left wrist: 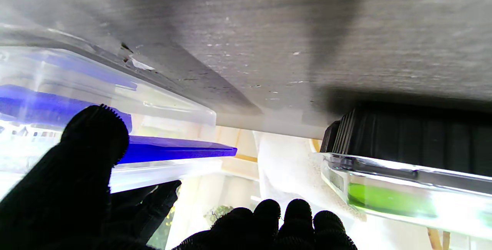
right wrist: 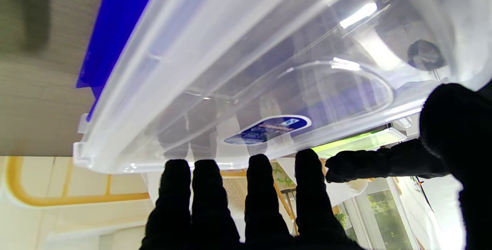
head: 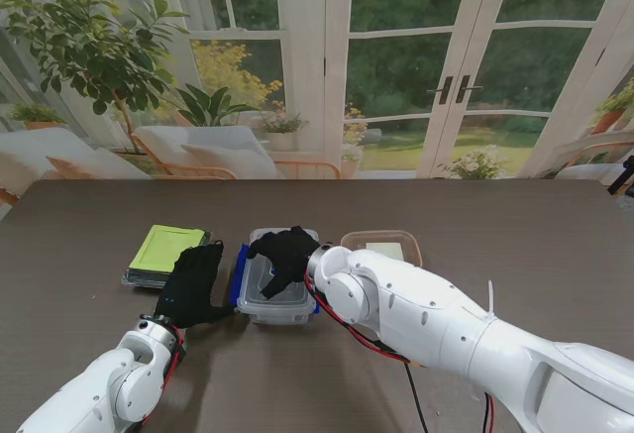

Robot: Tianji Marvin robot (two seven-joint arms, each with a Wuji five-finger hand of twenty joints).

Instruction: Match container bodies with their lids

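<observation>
table (head: 555, 255): three containers in a row across the middle. green box (head: 164, 254) at left, lid on. clear box (head: 279, 288) in centre with blue latches (head: 239, 274) on its sides. brown-rimmed tub (head: 382, 246) at right, partly behind the right arm.

clear box: long axis runs near–far. its clear lid (right wrist: 246, 73) appears to sit on top of the body, but whether it is pressed fully home cannot be read from these views.

right hand (head: 283, 255): reaches in from the right, spread flat, palm down on the far half of the clear lid. right wrist view puts the fingers (right wrist: 215, 200) along the lid's surface, thumb out to one side. not curled round anything; looks like a press, not a grasp.

left hand (head: 190, 284): in the gap between green box and clear box, just beside the clear box's left latch. left wrist view shows one finger (left wrist: 92, 142) up against the blue latch (left wrist: 180, 148), the rest spread open, nothing enclosed. green box (left wrist: 399, 192) sits apart on the other side.

judgement: seating step on the centre pair. key relation: left latch lies directly to the right of the left hand, along the box's long side, so the left hand is the nearer one to close it while the right holds the lid down. right latch is hidden under the right arm.
</observation>
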